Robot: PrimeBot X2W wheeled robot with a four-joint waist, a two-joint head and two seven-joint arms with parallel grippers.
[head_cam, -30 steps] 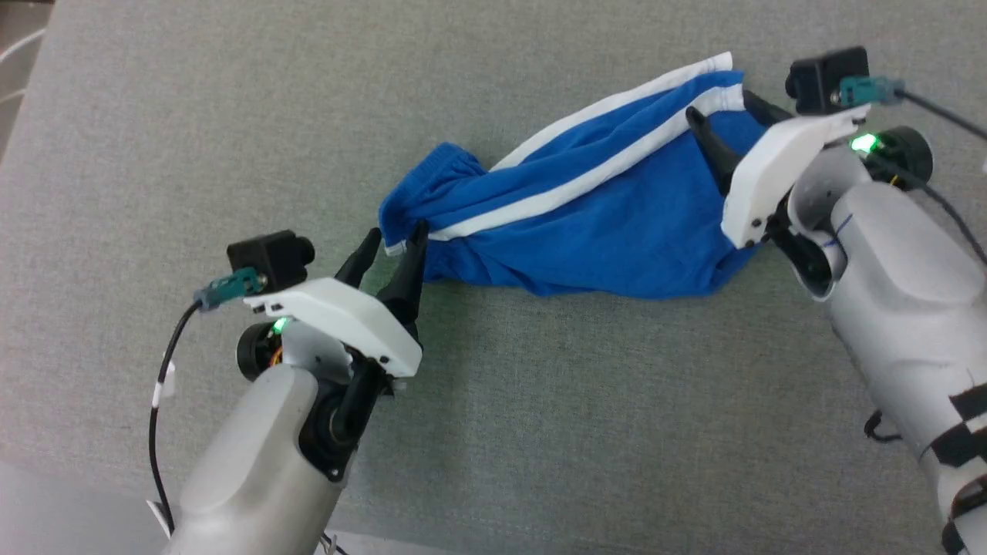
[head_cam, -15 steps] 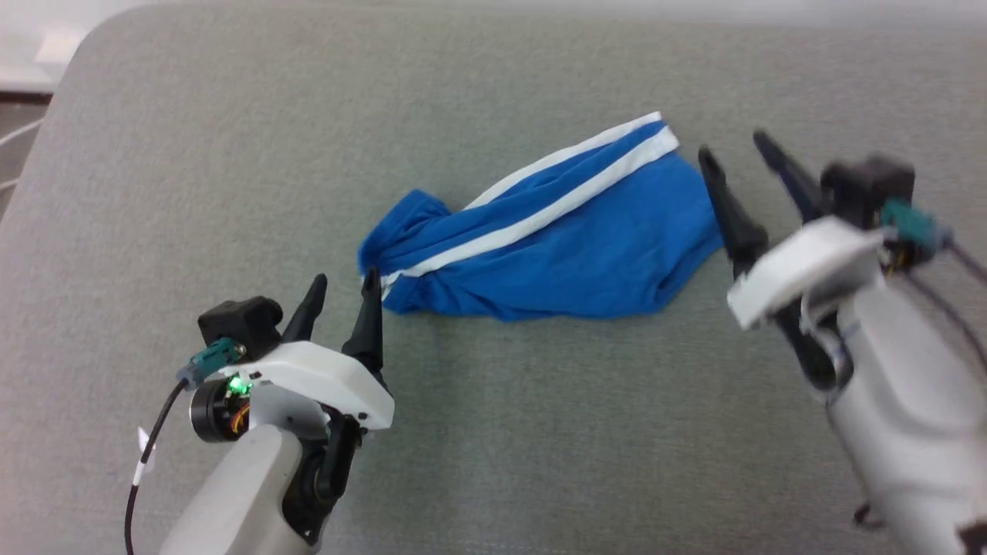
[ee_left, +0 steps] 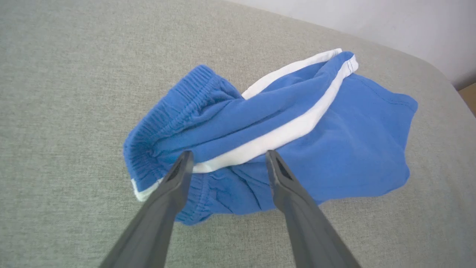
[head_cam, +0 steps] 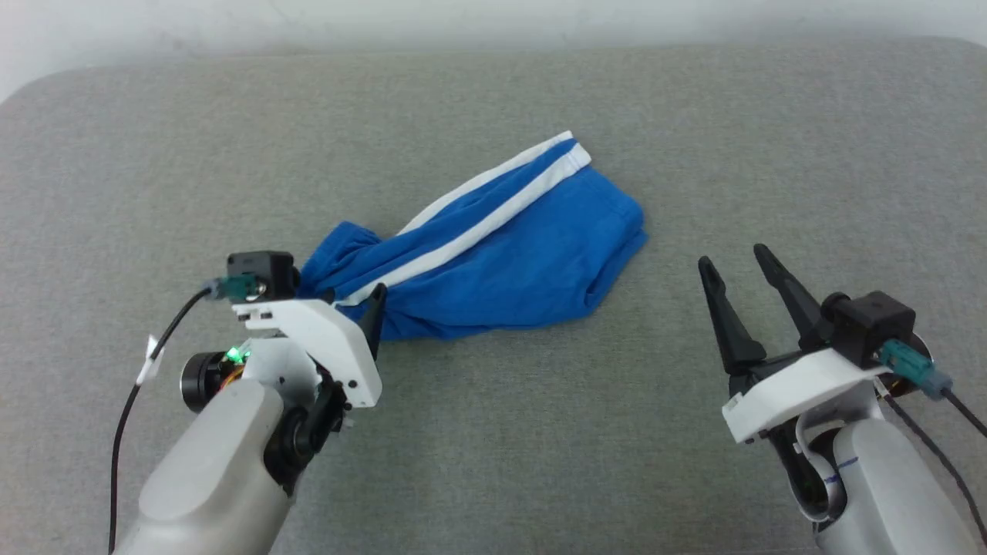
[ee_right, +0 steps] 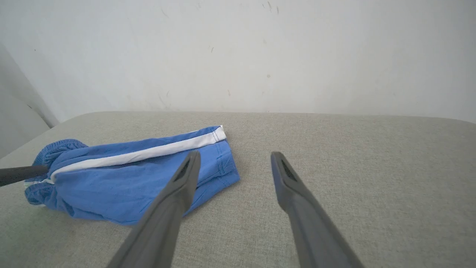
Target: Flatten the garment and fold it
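Toward the middle of the grey cloth-covered surface [head_cam: 493, 462], a little to the robot's left, the garment [head_cam: 501, 254] lies bunched in a slanted strip. Its gathered waistband end points to the near-left and its white-trimmed hem to the far right.

The head view hides most of one finger of the left end effector [ee_left: 228, 154] behind that arm's white housing [head_cam: 258, 274]. The left wrist view shows both fingers spread apart over the waistband end, with the white side stripe running between the tips. Whether they touch the cloth cannot be told. That view also shows the ribbed elastic and a rumpled fold under the stripe, which the head view blurs. The right wrist view takes the garment from its hem side and catches a dark finger of the left end effector at the waistband.

The right end effector [head_cam: 731, 256] has its fingers apart and holds nothing. It stands well apart from the garment, toward the near-right of the surface.

Bare surface lies on every side of the garment: a broad band up to the far edge, wide stretches toward both rounded far corners, and open room along the near side between the two arms.

The surface is a matte woven fabric without wrinkles. Behind its far edge rises a pale wall [ee_right: 238, 56] with a few faint marks.
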